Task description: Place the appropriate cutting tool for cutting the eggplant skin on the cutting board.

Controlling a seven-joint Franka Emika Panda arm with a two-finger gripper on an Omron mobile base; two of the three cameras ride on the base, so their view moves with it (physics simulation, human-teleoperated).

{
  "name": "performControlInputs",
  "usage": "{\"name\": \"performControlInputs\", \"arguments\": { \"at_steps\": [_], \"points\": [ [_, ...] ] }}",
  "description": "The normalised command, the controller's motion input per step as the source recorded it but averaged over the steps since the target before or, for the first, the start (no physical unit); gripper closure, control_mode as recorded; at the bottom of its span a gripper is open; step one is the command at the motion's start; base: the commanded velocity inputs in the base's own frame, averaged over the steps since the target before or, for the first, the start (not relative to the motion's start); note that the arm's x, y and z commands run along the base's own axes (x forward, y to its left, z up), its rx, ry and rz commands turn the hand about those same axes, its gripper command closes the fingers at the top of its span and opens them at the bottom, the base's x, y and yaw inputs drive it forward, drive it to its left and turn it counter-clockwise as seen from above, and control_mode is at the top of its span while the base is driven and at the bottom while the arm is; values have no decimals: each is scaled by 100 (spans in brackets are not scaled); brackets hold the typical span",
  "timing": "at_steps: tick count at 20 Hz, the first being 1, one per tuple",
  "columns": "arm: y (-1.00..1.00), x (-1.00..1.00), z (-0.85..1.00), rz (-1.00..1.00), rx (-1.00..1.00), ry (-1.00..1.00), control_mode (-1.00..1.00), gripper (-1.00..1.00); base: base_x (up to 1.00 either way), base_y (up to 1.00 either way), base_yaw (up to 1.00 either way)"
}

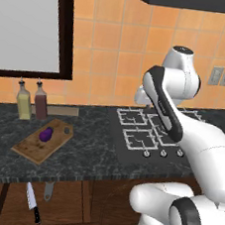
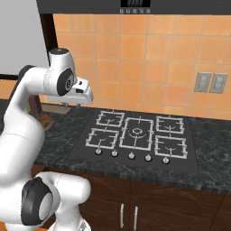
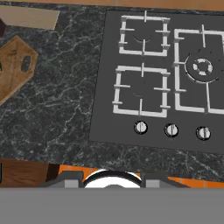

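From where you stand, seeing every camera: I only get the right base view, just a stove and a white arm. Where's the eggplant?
Observer: The eggplant lies on the cutting board, left of the stove.
Operator: And the tool for its skin?
Observer: A small grey cutting tool shows below the counter edge, inside the open wooden drawer.
Operator: Anything beside it?
Observer: A black-handled knife, just left of it in the left base view.
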Motion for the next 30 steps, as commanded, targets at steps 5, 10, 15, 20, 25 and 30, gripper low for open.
{"name": "performControlInputs", "arguments": {
  "at_steps": [5, 10, 15, 20, 25, 30],
  "points": [
    [25, -35, -17, 1, -5, -2, -100, -100, 0, 0, 0],
    [100, -13, -80, 0, -13, 5, -100, -100, 0, 0, 0],
    [100, 0, -68, 0, 0, 15, -100, -100, 0, 0, 0],
    [100, -2, -70, 0, -1, 20, -100, -100, 0, 0, 0],
    [94, -2, -79, -3, -5, 14, -100, -100, 0, 0, 0],
    [48, -8, -56, -5, 0, 0, -100, -100, 0, 0, 0]
  ]
}}
